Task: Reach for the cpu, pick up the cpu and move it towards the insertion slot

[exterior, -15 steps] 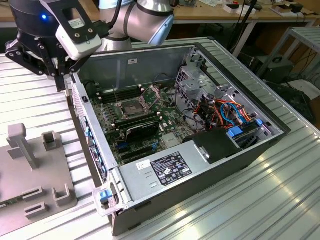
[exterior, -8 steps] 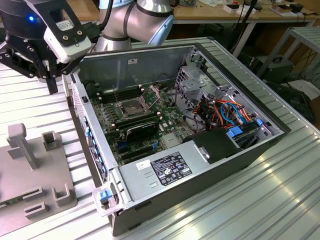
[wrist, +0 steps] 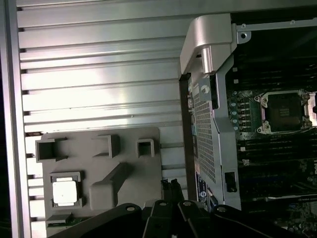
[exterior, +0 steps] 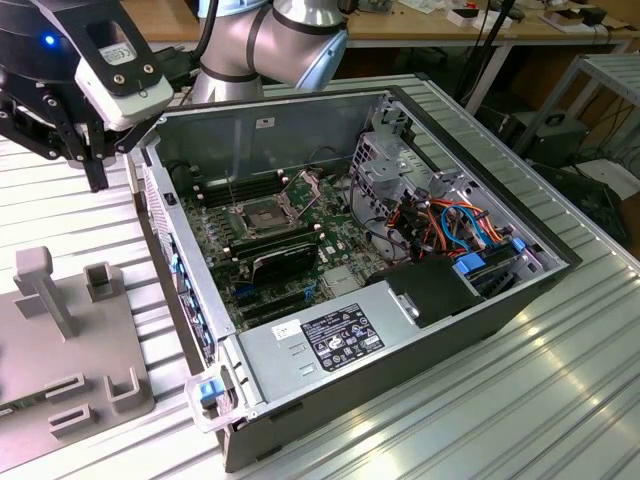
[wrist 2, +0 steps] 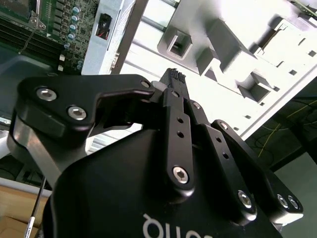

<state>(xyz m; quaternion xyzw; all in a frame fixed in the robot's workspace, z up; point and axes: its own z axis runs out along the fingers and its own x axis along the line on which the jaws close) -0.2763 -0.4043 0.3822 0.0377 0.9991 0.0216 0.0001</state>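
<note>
Above the ribbed metal surface (exterior: 560, 400), just outside the open computer case (exterior: 420, 310), your gripper (exterior: 95, 172) hangs with its black fingers (wrist 2: 173, 79) pressed together and nothing between them. In the first wrist view the fingertips sit over the edge of a grey fixture plate (wrist: 106, 166), on the side nearest the case's perforated wall (wrist: 205, 144). The cpu (wrist: 65, 192) lies flat in a square pocket of that plate, pale face up. It is apart from the fingers and untouched, with a raised grey block (wrist: 111, 181) of the plate between them. Other open pockets and upright posts stand on the same plate, which rests on the surface at the exterior view's left. Across the case wall, the insertion slot (wrist: 284, 111) shows on the green motherboard (exterior: 215, 245) as a shiny metal frame around a dark centre. Long narrow memory slots (exterior: 270, 248) run just beside it. Farther out in the exterior view you see a grey power supply (exterior: 325, 340) at the near end of the case. Orange and blue cables (exterior: 460, 225) are bundled toward the exterior view's right, and the silver arm (exterior: 290, 40) rises behind the case.
</note>
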